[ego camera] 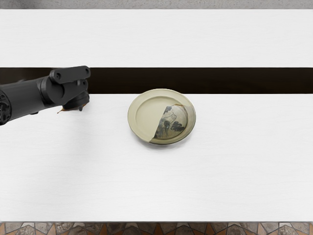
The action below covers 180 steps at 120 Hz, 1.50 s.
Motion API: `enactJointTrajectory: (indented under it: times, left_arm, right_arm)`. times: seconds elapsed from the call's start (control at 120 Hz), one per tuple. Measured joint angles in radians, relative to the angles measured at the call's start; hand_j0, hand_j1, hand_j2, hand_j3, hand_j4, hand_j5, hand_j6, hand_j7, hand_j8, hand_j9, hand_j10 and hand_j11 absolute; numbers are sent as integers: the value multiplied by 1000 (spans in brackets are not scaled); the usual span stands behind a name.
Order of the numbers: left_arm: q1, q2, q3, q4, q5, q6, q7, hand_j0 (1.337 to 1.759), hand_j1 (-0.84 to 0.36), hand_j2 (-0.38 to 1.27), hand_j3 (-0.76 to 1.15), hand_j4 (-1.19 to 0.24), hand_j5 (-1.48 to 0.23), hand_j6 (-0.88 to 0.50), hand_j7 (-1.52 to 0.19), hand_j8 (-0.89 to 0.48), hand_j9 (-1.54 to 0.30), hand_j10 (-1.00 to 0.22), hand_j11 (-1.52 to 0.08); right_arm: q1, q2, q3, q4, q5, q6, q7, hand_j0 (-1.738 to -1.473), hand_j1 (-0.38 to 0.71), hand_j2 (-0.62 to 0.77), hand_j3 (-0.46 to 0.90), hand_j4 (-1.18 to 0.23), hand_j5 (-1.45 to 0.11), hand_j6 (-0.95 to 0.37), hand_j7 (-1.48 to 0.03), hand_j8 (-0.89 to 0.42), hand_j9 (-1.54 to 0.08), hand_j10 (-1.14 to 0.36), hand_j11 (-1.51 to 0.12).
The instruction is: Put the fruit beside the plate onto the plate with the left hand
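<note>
My left arm comes in from the left edge, and its black hand point(74, 94) hangs over the table's back left area. Under the hand lies the fruit point(85, 103); only a thin brown-orange sliver of it shows at the hand's lower right, and a small tip pokes out at the lower left. The hand's back covers the rest of the fruit, so the grasp is hidden. The plate point(142, 115), round and olive-beige with a dark drawing on its right half, lies about a hand's width to the right of the hand. Nothing lies on the plate.
The white table point(156, 176) stretches wide in front of the plate and hand. A dark gap point(205, 81) runs along its back edge, with a second white surface beyond. A tiled floor strip shows at the bottom edge.
</note>
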Motion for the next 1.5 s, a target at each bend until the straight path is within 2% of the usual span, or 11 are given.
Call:
enactJointTrajectory:
  times: [0.258,0.333,0.442,0.742,0.883,0.908,1.167,1.242,1.325,1.425,1.5]
  left_arm:
    - [-8,0,0,-8,-7,-1,4,1655,-340,194,0,-639,-859,-247,-848,-448,-854,-541,-862]
    - [-11,0,-3,-9,-8,1,0,1655,-342,205,0,-637,-865,-323,-797,-446,-856,-539,-864]
    - [-18,0,-5,-14,-8,3,-4,1656,-345,207,0,-638,-868,-440,-829,-447,-859,-539,-864]
    - [-23,0,-6,-20,-7,1,-5,1654,-292,210,0,-661,-889,-492,-888,-498,-890,-593,-890]
    - [-22,1,-6,-32,-7,0,-5,1652,-269,247,0,-709,-945,-513,-951,-514,-957,-621,-954]
    - [-22,0,-6,-34,-7,0,-5,1652,-277,293,0,-720,-955,-517,-962,-516,-969,-627,-968]
    - [-39,0,-8,-53,-19,-3,-6,1648,-437,585,0,-770,-1099,-371,-1080,-408,-1084,-549,-1094]
    - [-52,0,-9,-59,-20,-4,-6,1648,-434,533,0,-783,-1127,-369,-1111,-393,-1102,-580,-1112]
    - [-57,-7,-13,-68,-19,-4,-5,1648,-438,552,0,-801,-1153,-360,-1136,-402,-1123,-621,-1132]
    - [-72,-9,-18,-76,-22,-6,-5,1648,-481,666,0,-807,-1193,-327,-1165,-378,-1138,-643,-1147]
    - [-89,-17,-20,-85,-24,-5,-5,1648,-458,601,0,-815,-1202,-339,-1185,-373,-1147,-681,-1155]
  right_arm:
    - [0,0,0,0,0,0,0,-1658,-320,-5,0,-24,-31,-24,-31,-24,-31,-24,-31]
    - [0,0,0,0,0,0,0,-1658,-320,-5,0,-24,-31,-24,-31,-24,-31,-24,-31]
    - [0,0,0,0,-1,0,0,-1658,-320,-5,0,-24,-31,-24,-31,-24,-31,-24,-31]
    - [0,0,0,0,0,0,0,-1658,-320,-5,0,-24,-31,-24,-31,-24,-31,-24,-31]
    - [0,0,0,0,0,0,1,-1658,-320,-5,0,-24,-31,-24,-31,-24,-31,-24,-31]
    - [0,0,0,0,0,0,0,-1658,-320,-5,0,-24,-31,-24,-31,-24,-31,-24,-31]
    - [0,0,0,0,0,0,0,-1658,-320,-5,0,-24,-31,-24,-31,-24,-31,-24,-31]
    - [0,0,0,0,0,0,0,-1658,-320,-5,0,-24,-31,-24,-31,-24,-31,-24,-31]
    - [0,0,0,0,0,0,0,-1658,-320,-5,0,-24,-31,-24,-31,-24,-31,-24,-31]
    - [0,0,0,0,0,0,0,-1658,-320,-5,0,-24,-31,-24,-31,-24,-31,-24,-31]
    - [0,0,0,0,-1,0,0,-1658,-320,-5,0,-24,-31,-24,-31,-24,-31,-24,-31]
